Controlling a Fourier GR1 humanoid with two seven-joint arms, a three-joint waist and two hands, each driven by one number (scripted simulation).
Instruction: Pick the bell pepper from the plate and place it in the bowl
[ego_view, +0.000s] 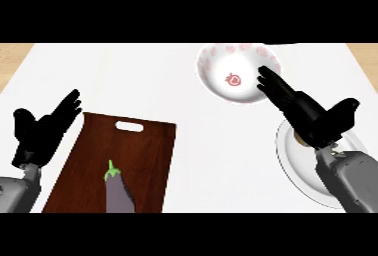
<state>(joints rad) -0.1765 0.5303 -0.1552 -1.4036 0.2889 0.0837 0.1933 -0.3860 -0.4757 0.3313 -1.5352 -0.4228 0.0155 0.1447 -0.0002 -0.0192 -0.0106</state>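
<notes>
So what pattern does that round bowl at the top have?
In the head view, the round white bowl shows pinkish-red markings: spots around its rim and one red motif at its centre.

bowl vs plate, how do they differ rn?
The bowl is deep, with red marks inside; the plate is flat and plain white. The bowl sits farther away on the counter and shows almost whole, its near edge met by the right hand; the plate lies nearer, largely hidden under that hand and forearm. Both are white and round.

Kitchen counter: white top (148, 85), wooden cutting board (140, 150) with an eggplant (118, 192), patterned bowl (232, 75), white plate (295, 160) at right edge.
</notes>
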